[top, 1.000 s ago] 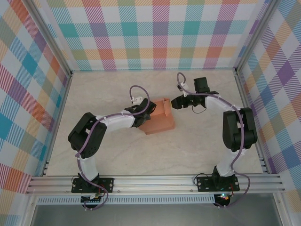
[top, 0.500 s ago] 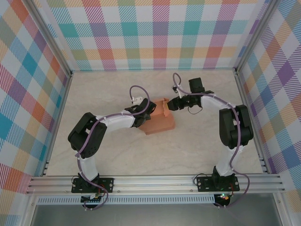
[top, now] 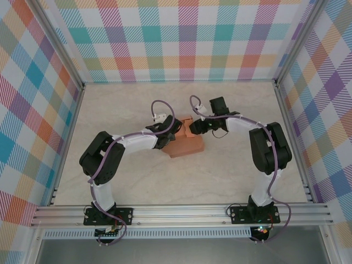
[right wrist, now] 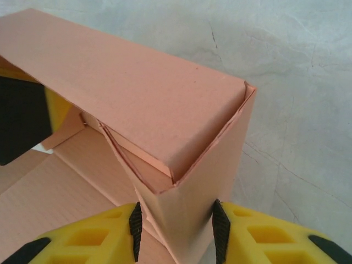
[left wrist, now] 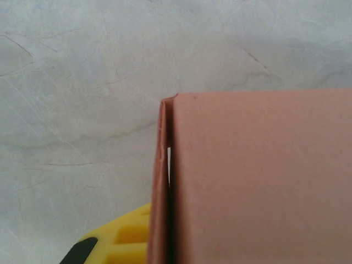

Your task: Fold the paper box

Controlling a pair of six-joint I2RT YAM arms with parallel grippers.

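1. The paper box [top: 186, 144] is a salmon-orange card box, partly formed. In the overhead view it lies on the pale marbled desk [top: 236, 165] at mid-field, between the two wrists.
2. The left gripper [top: 174, 130] sits against the box's left end in the overhead view. The left wrist camera shows one yellow finger [left wrist: 121, 245] at the bottom edge, tucked behind a narrow side flap of the box [left wrist: 264, 181]. The card hides the other finger, but these jaws stand nearly shut.
3. The right gripper [top: 193, 127] meets the box's far right corner in the overhead view. In its own wrist camera the gripper [right wrist: 176, 223] has two yellow fingers [right wrist: 264, 234] with black pads, which straddle an upright end wall of card. The jaws stand part open, wider than that folded wall. The pads stand on both sides of it, not yet closed on it.
4. In the right wrist view a long top panel [right wrist: 143, 99] runs from upper left to the corner at right, where it meets the wall between the open jaws. The seam there gapes slightly and inner flaps show beneath it. A black-and-yellow finger of the left gripper [right wrist: 25, 118] shows at far left, under that panel.
5. Plaid walls [top: 181, 38] enclose the desk on three sides
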